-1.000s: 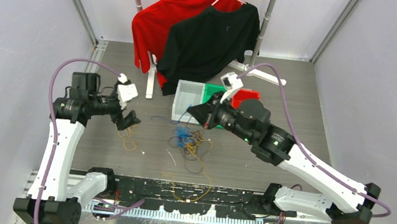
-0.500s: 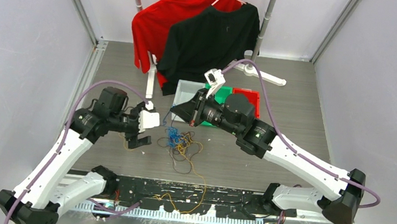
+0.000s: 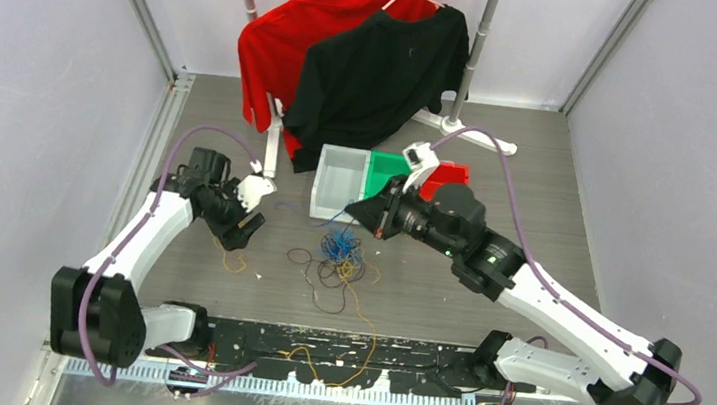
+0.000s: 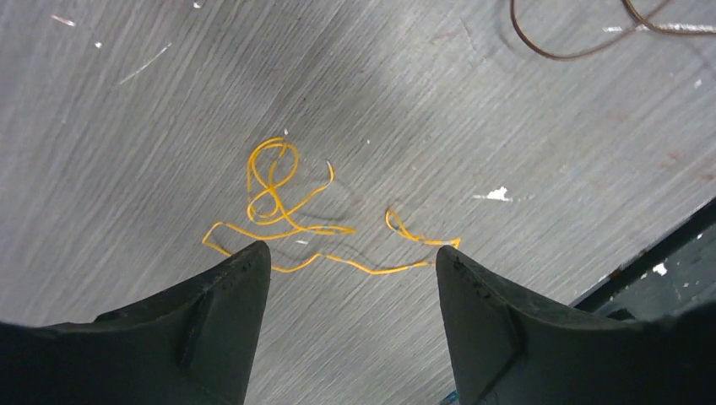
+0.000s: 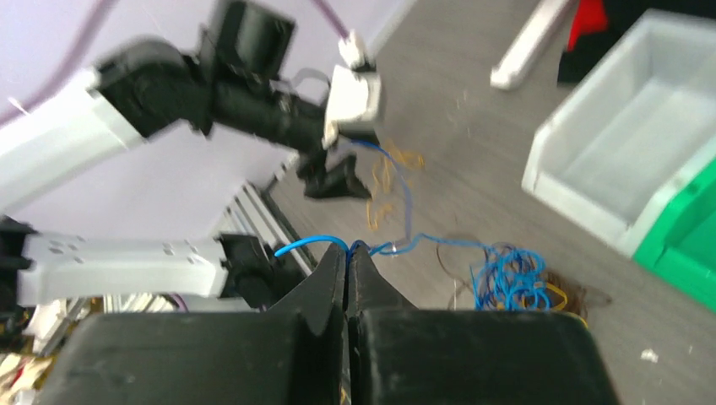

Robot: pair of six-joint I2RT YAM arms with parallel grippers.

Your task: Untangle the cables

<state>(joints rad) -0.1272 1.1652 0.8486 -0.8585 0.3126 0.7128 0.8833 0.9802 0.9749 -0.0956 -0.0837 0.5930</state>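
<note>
near edge: long yellow strand [image 3: 370, 326] trailing from the pile toward the black base rail
tangle [image 3: 338, 261]: mid-table between the arms, blue, yellow and brown cables knotted together, blue clump at its far side
brown cable [image 3: 301, 255]: open loop lying flat on the left edge of the pile
yellow cable [image 4: 279, 207]: separate loose piece, left of the pile and apart from it, flat on the table [image 3: 538, 181], a small loop at one end and a kinked tail at the other
left gripper [image 4: 350, 253]: low over that loose yellow piece, jaws wide, nothing between them, the wire lying just ahead of the fingertips
right gripper [image 5: 348, 253]: raised over the far side of the pile, jaws pinched tight on the blue cable [image 5: 498, 278], a strand running from the tips down into the clump
bins: grey bin [image 3: 339, 182], green bin [image 3: 389, 163], red bin [image 3: 446, 176] in a row just behind the right gripper, contents not visible
far: red shirt [image 3: 281, 44] and black shirt [image 3: 379, 64] hanging on a rack
step: likely drawing the blue strand out of the knot, left side lining up on the yellow piece
next: probably lower and pinch the thin flat yellow wire, needs tips right on the table; keep the blue pull slow so the pile does not drag along
</note>
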